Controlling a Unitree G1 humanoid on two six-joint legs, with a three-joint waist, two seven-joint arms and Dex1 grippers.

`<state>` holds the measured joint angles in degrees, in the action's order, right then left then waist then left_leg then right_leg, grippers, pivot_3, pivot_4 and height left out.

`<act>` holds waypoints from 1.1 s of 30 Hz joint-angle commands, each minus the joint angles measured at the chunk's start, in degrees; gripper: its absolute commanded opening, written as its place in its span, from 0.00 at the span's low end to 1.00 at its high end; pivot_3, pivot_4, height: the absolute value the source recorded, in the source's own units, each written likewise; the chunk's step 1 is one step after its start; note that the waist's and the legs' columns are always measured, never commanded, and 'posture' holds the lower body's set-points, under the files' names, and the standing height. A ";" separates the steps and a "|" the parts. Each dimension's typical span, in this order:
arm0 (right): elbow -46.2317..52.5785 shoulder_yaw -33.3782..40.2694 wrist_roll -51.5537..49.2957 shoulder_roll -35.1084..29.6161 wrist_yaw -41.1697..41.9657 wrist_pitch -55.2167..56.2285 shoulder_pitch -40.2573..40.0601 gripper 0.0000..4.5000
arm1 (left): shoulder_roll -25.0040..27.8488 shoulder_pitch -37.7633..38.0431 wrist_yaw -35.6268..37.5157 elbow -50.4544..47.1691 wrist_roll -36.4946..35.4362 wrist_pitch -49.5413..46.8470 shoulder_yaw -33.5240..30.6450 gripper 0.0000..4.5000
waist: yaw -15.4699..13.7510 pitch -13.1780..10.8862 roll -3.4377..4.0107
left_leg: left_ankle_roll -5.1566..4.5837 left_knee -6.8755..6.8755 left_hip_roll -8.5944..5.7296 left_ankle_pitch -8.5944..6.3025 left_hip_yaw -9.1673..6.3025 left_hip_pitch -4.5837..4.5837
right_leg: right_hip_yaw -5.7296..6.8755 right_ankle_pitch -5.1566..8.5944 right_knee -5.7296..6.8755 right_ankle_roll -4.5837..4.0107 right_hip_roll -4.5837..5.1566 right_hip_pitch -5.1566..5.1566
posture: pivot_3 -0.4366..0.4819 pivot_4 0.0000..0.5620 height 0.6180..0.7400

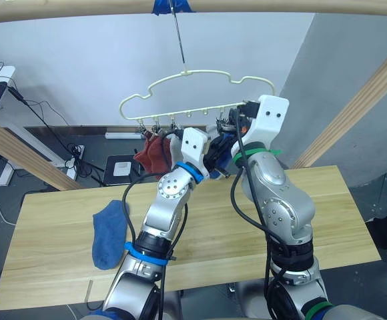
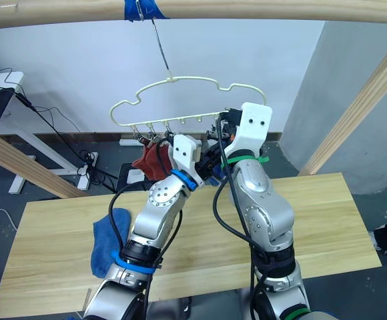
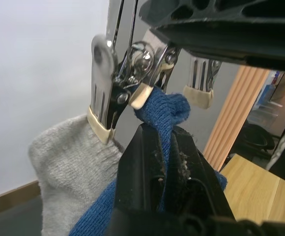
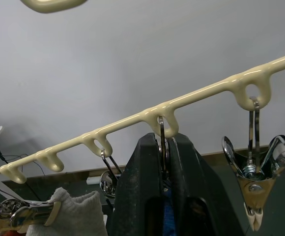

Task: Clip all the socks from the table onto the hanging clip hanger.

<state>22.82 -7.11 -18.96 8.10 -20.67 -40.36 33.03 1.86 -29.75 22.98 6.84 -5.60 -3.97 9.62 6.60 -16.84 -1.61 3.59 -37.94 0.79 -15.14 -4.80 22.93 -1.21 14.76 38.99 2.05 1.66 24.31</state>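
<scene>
Holding a blue sock up at a metal clip of the clip hanger, the left gripper is clenched on soft, light, limp knit. The right gripper squeezes that clip's handles. Grip the cuff edge, since fabric sags; a second blue sock lies on the table.

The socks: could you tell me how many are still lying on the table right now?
1: a blue sock lies on the table, toward its left end beside the left arm. The arms cover part of the tabletop, so another could be hidden.
</scene>
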 commanded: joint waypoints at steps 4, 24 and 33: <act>4.26 -0.57 -0.82 4.05 0.66 -0.44 1.74 0.45 | -0.38 -1.33 -1.06 -0.71 1.35 3.03 0.07 0.00 | 0.00 0.00 0.00 | 0.00 0.00 0.00 0.00 0.00 0.00 | 0.00 0.00 0.00 0.00 0.00 0.00 | 0.24 0.45 1.00; 18.17 0.77 -4.26 -4.85 9.20 -13.23 -4.48 0.46 | 4.01 2.38 5.14 -3.98 -0.91 0.29 0.32 0.57 | 0.02 0.00 0.00 | 0.00 0.00 0.00 0.00 -0.02 0.00 | 0.01 0.00 -0.01 0.01 0.00 0.00 | 0.23 0.44 1.00; 27.57 -0.71 -5.60 -15.36 18.65 -12.83 -12.05 0.46 | 7.15 6.19 11.52 -9.33 -5.09 -4.15 0.26 0.57 | 0.10 0.00 0.00 | 0.00 0.01 0.01 0.00 -0.03 -0.01 | 0.02 0.01 -0.02 0.02 -0.03 -0.01 | 0.23 0.44 1.00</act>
<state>46.57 -8.08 -23.97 -6.70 -3.68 -54.82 21.49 8.69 -23.84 32.91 1.14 -8.87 -7.50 9.76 6.69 -16.84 -1.61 3.59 -37.93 0.80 -15.14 -4.83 22.92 -1.19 14.77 38.97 2.07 1.64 24.30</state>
